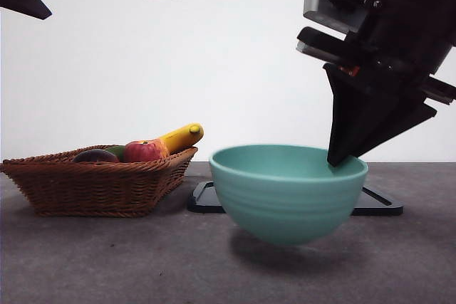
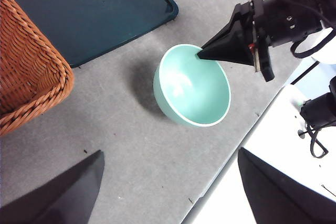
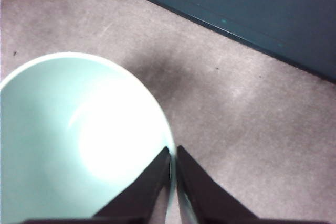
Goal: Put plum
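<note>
Grey bench: plum (image 1: 95, 156) lies near the basket's (image 1: 100, 186) middle; smooth, firm, likely slippery, so grip its middle. Right gripper (image 1: 340, 156) pinches the bowl's (image 1: 288, 194) rim; left gripper (image 2: 168, 192) waits, jaws wide, empty.

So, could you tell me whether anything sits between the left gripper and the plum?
Possibly: the plum lies inside the basket, beside the apple, so the wicker wall could interfere. The left gripper hovers open, apart from it.

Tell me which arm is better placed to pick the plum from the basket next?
Probably the left. The right pincer is shut on the bowl's rim and appears to hold it off the table. The left pincer is open, holds nothing, and has the basket holding the plum close by.
</note>
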Controlling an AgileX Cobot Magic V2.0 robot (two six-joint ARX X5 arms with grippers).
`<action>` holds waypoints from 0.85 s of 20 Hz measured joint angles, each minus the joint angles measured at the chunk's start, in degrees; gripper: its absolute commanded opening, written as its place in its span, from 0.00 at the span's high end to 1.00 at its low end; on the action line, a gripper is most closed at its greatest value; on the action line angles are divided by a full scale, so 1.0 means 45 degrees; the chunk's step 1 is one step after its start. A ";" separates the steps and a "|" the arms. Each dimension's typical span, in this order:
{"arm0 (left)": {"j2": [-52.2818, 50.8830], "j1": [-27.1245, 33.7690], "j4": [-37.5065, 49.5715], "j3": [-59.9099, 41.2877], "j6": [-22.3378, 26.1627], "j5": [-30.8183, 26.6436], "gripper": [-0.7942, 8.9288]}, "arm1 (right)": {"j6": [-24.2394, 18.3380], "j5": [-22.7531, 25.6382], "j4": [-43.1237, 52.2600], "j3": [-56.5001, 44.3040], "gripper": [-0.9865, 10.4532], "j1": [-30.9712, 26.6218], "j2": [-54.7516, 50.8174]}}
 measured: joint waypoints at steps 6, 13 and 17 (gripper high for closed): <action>0.0000 0.0000 0.0000 0.0000 0.0000 0.0000 0.50 | 0.0005 0.0000 0.0000 -0.0073 0.91 -0.0005 0.0690; 0.0000 0.0000 0.0000 0.0000 0.0000 0.0000 0.50 | 0.0015 -0.0005 -0.0005 -0.0073 0.73 0.0000 0.0758; 0.0000 0.0000 0.0000 0.0000 0.0000 0.0000 0.50 | 0.0282 -0.0005 -0.0005 -0.0073 0.68 0.0000 0.0685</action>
